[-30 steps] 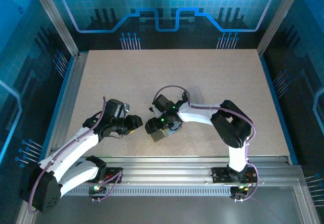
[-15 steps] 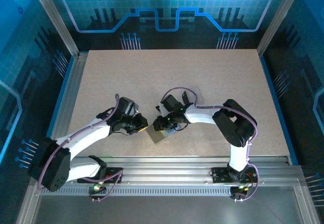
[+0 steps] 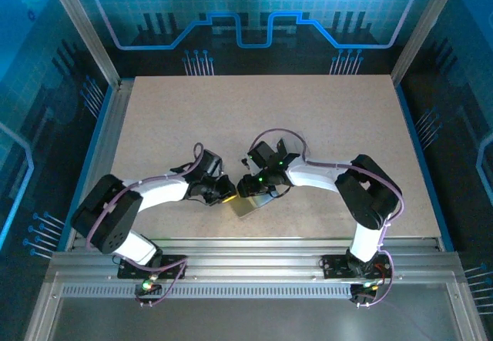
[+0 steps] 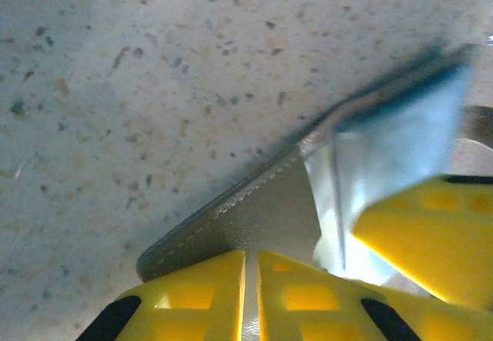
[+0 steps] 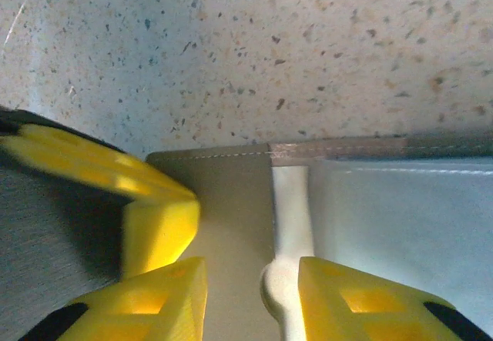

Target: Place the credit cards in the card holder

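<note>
Grey card holder [image 3: 249,207] lies near the table's [image 3: 331,118] front edge; left gripper [image 3: 228,195] has swung in to meet it beside right gripper [image 3: 243,192] | left wrist: fingers [image 4: 192,295] almost closed, over its flat face | right wrist: jaws part-open astride its fold

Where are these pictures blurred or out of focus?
Left wrist view: the pale panel of the flat grey-silver folding card holder is smeared. Right wrist view: the left gripper's yellow finger is blurred, the speckled table sharp. Top view: sharp throughout.
</note>
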You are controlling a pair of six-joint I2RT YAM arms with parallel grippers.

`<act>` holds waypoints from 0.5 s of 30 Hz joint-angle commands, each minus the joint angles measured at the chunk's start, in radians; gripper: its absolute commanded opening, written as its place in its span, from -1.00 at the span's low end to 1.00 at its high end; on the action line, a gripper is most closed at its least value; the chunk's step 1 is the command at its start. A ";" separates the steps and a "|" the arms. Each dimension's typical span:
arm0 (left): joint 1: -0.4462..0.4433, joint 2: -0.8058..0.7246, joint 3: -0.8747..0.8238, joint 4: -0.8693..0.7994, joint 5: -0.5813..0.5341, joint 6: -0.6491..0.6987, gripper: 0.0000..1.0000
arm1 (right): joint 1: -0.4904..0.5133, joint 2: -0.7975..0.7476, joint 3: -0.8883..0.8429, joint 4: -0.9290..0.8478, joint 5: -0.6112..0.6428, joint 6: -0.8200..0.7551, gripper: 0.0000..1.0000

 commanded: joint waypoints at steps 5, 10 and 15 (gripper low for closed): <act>-0.019 0.099 0.041 0.054 -0.003 -0.001 -0.72 | -0.001 -0.032 0.090 -0.200 0.155 -0.114 -0.25; -0.021 0.094 0.028 0.024 -0.027 0.032 -0.72 | 0.021 0.034 0.181 -0.322 0.334 -0.192 -0.26; -0.021 0.086 0.018 -0.001 -0.038 0.060 -0.71 | 0.034 0.095 0.230 -0.370 0.440 -0.214 -0.23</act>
